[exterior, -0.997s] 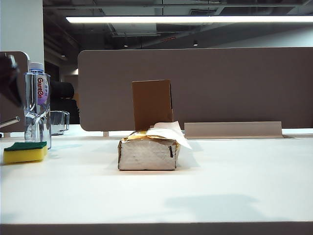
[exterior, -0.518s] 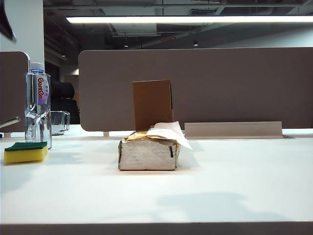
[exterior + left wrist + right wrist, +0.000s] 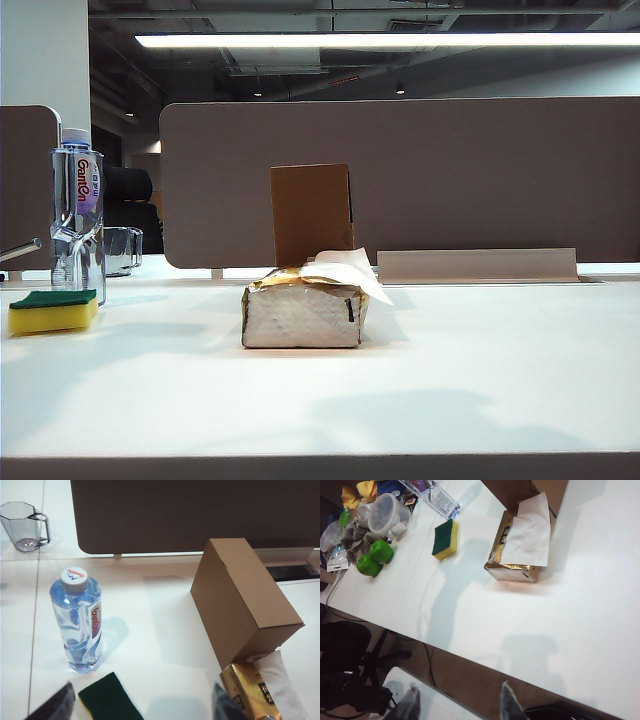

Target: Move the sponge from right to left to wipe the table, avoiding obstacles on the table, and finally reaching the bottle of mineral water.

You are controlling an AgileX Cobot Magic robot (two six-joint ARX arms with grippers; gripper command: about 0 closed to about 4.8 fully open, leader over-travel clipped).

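the surface (image 3: 480,370) is wide and white, and from what i see the wipe looks finished: the box (image 3: 311,213) stands upright at the middle far side, the tissue pack (image 3: 303,308) sits just in front of it, and both look undisturbed. the bottle of mineral water (image 3: 77,212) is upright at the far left, with the sponge (image 3: 53,310) lying just near of it, green side up, seemingly not touching. my left fingers (image 3: 137,705) hang above the sponge, spread apart and empty; my right fingers (image 3: 457,705) hover off the near edge, also apart, holding nothing. to end well i'd lift the left arm straight up, clear of the bottle, so nothing tips.
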